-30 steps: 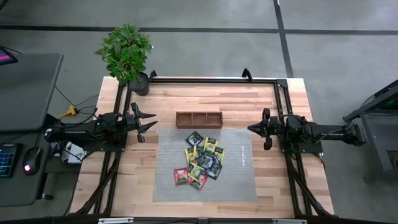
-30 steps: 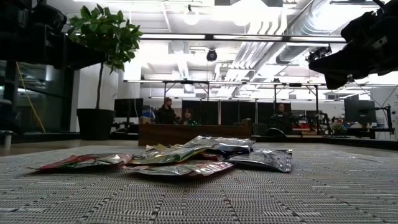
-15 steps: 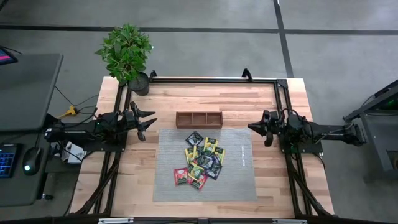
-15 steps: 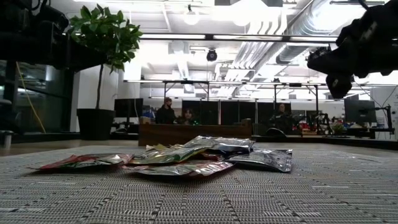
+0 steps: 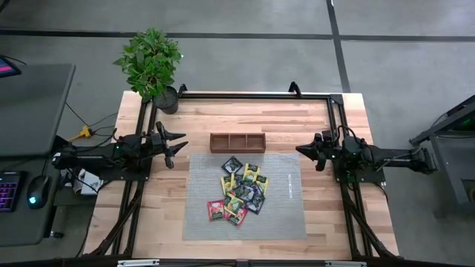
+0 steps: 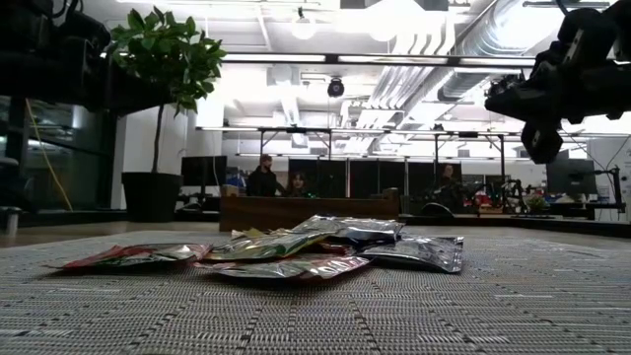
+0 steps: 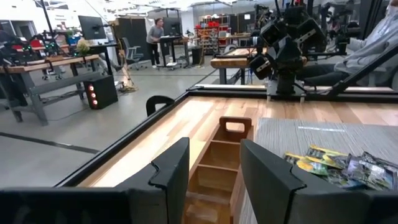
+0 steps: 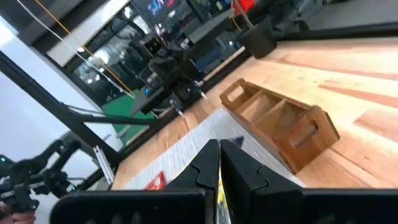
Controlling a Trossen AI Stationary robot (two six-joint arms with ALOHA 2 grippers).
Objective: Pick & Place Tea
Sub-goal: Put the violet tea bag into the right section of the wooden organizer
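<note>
The tea sachets (image 6: 296,251) lie in a loose overlapping heap near the middle of the grey mat (image 5: 286,204), small flat squares with crinkled foil wrappers in red, yellow, green and black; from the low view their glossy skins catch the light above the mat's coarse woven ribs. No claw touches them. Just past the mat's far edge sits the wooden tray (image 5: 237,142), a long brown box with three square compartments and cut-out handles at its ends, resting on the pale planked tabletop (image 5: 223,119). The left gripper (image 5: 180,144) hovers off the mat's left side, its two dark fingers (image 7: 171,168) standing apart with nothing between them. The right gripper (image 5: 300,152) hangs off the mat's right side, its fingers (image 8: 208,163) pressed together and empty. A leafy potted plant (image 5: 152,63) stands at the table's far left corner.
</note>
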